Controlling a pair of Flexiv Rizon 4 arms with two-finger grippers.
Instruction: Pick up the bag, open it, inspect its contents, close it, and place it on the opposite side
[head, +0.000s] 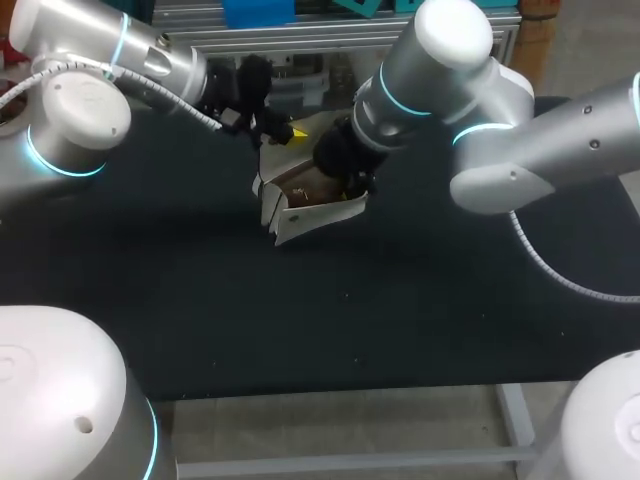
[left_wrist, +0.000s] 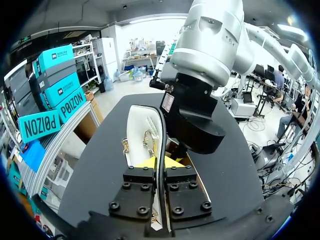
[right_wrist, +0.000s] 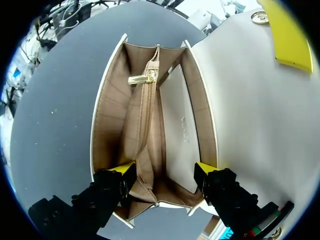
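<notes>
A white bag (head: 300, 212) stands on the dark table near its middle, mouth up and flap raised. My left gripper (left_wrist: 159, 162) is shut on the edge of the white flap (left_wrist: 142, 127), holding it upright. In the right wrist view the bag's tan lining (right_wrist: 112, 115) shows, with a zipped middle pocket and a gold zip pull (right_wrist: 142, 78). My right gripper (right_wrist: 165, 170) is open, its yellow tips spread just inside the bag's mouth. In the head view my right arm's wrist (head: 345, 150) hides those fingers. The flap (right_wrist: 250, 100) lies beside them.
Bare dark tabletop (head: 400, 320) lies all around the bag, out to the front edge (head: 350, 388). Both arms crowd the space over the bag at the far middle.
</notes>
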